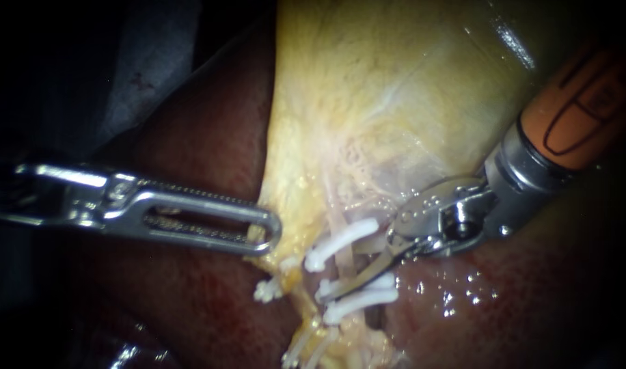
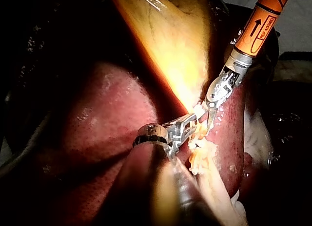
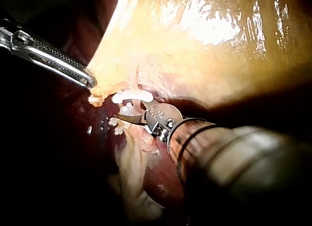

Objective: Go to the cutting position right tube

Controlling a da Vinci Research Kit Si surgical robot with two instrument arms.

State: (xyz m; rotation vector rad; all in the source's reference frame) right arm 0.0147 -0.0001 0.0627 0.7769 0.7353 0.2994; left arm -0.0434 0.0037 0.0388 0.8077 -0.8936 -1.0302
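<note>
Dark liver (image 1: 190, 301) behind; right tube (image 1: 339, 266) at lower centre, between white clips (image 1: 340, 240). Clamped on gallbladder (image 1: 395, 82) edge at centre left: left instrument (image 1: 268, 236) claw. Apart, straddling that tube: right instrument (image 1: 362, 258) claw. Best centred between clips, touching neither, before closing.

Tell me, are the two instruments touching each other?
No: in the endoscope view the left instrument, at the edge of the gallbladder, and the right instrument stand apart, with white clips between their tips.
</note>
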